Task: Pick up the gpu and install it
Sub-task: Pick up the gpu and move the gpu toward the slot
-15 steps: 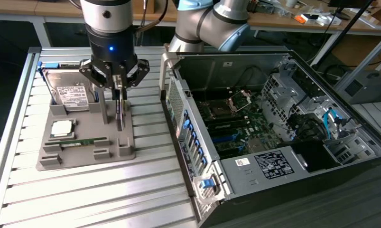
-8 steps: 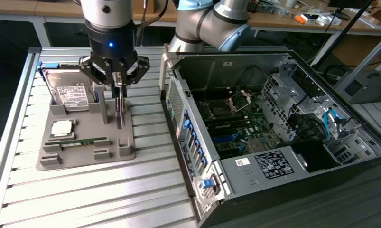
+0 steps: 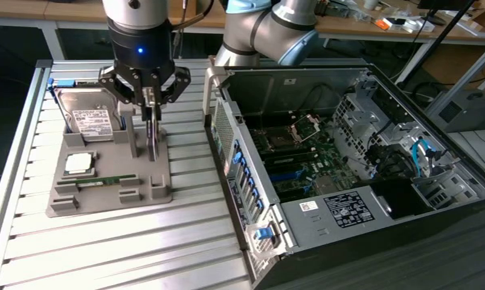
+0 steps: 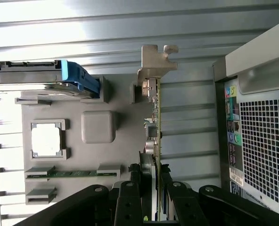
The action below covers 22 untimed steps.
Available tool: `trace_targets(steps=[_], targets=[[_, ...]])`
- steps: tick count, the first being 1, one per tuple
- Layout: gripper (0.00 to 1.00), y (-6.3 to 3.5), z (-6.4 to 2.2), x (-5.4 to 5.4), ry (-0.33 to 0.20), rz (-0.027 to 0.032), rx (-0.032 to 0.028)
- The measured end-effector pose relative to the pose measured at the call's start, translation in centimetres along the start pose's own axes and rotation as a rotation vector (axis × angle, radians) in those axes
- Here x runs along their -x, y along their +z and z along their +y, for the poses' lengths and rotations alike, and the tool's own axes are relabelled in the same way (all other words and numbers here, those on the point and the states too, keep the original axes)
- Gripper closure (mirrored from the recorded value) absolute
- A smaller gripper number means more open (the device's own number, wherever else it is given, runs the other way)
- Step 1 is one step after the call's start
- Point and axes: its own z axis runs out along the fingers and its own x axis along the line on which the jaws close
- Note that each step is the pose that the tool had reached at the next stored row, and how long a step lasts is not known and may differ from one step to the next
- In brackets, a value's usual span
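The gpu [image 3: 151,138] is a thin dark card standing on edge over the right side of the grey holder tray [image 3: 145,193]. My gripper [image 3: 150,112] comes down on it from above, with a finger pressed on each face of the card. In the wrist view the gpu [image 4: 154,123] appears edge-on, its silver bracket [image 4: 153,63] at the far end. The gripper [image 4: 151,172] is shut on the card's near end, black fingers [image 4: 132,181] flanking it. Whether the card has left its tray slot I cannot tell.
The tray also holds a hard drive [image 3: 93,118], a CPU [image 3: 78,162] and a green RAM stick [image 3: 105,179]. The open computer case [image 3: 347,169] lies at the exterior view's right, motherboard [image 3: 299,157] exposed. The case's rear panel [image 4: 262,141] is close beside the card.
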Motion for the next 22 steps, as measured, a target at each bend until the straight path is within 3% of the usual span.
trace_targets(steps=[22], targets=[[0.73,-2.22,0.09,0.1,0.0,0.0,0.0]])
